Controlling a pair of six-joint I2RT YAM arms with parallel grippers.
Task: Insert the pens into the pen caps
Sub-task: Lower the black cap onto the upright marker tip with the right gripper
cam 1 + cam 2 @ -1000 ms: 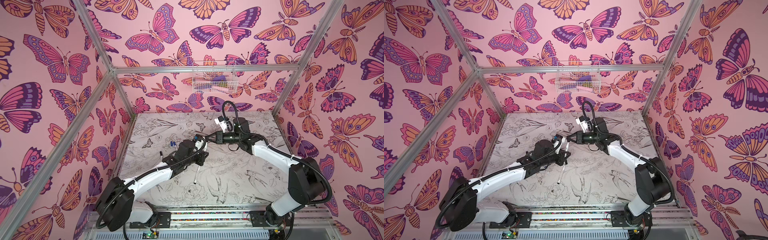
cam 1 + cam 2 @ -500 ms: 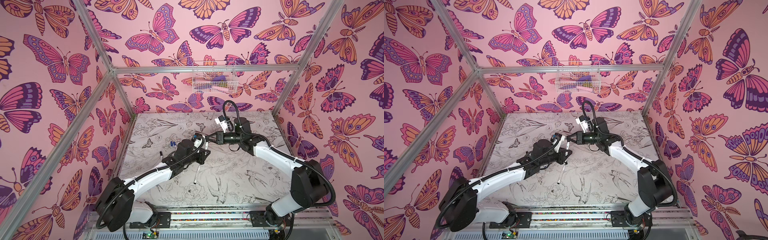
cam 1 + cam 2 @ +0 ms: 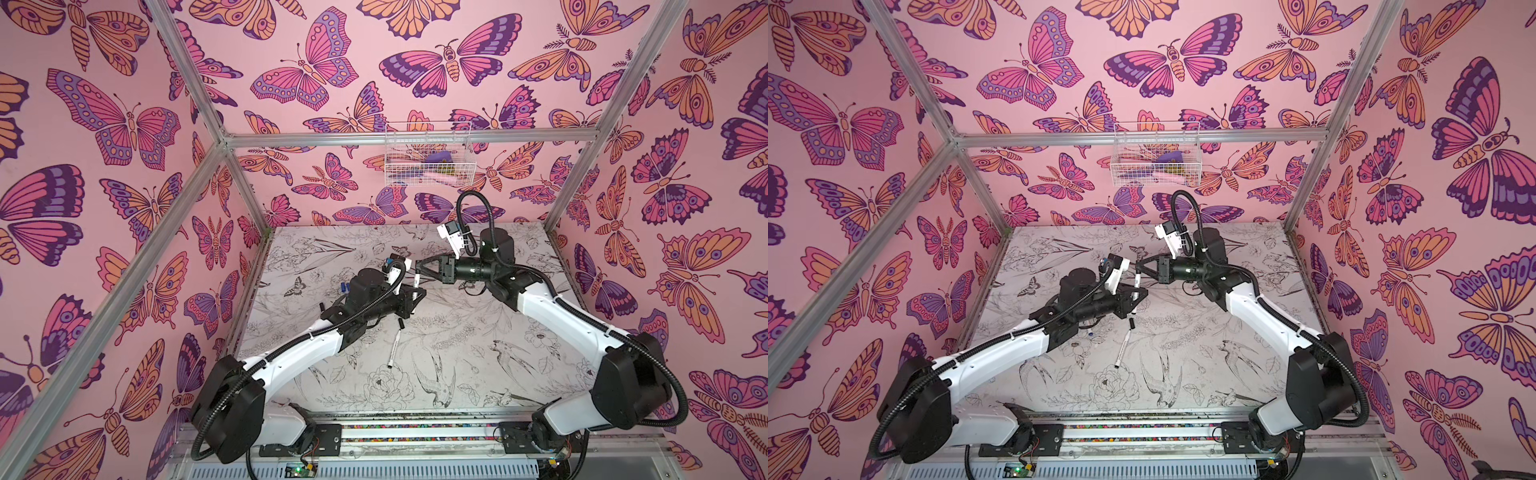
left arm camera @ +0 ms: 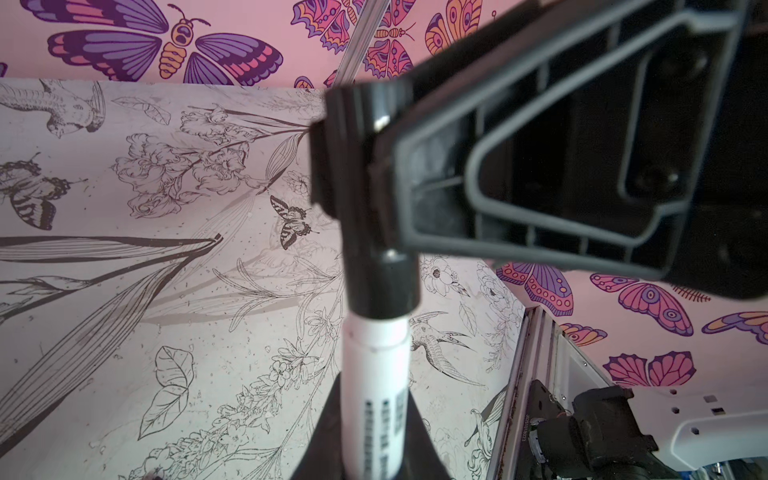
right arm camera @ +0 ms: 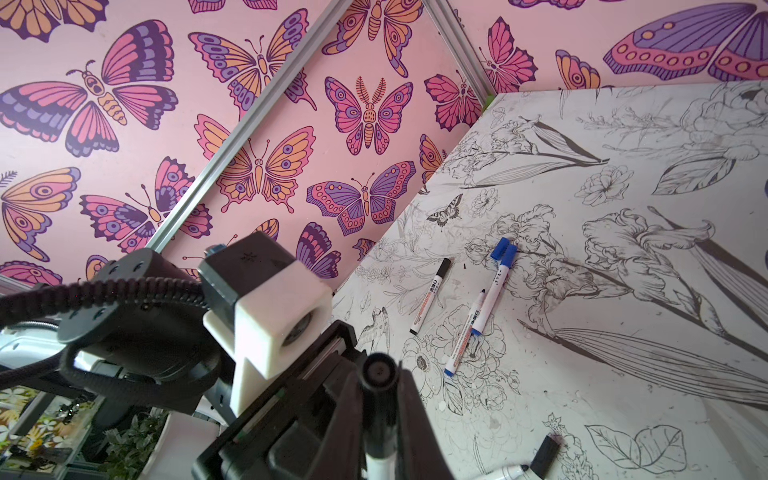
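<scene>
Now the right gripper (image 3: 419,274) has eased a little further right and further back than a second ago. Its tips meet the left gripper (image 3: 412,297) above the middle of the flower-printed white table (image 3: 478,353), slightly toward the far left. The left gripper is closed tight on a slim white-barrelled marker pen with dark print (image 4: 374,382), held roughly upright. The right one is pinched just as tight around a short black plastic cap (image 4: 376,266). The left wrist view shows the cap's rim already over the pen's writing end, with no tip showing. From the right wrist the cap (image 5: 378,372) appears end-on between the two fingers. This pen is probably all but capped, though I cannot tell whether it has seated fully.

More remains. Nearer the front, a second white pen (image 3: 395,349) lies on the table, seemingly uncapped, with a loose black cap (image 3: 401,322) just beside its far end. Over toward the left, the right wrist view shows a black-capped pen (image 5: 430,301) and a blue-capped pen (image 5: 498,278) lying near each other.
</scene>
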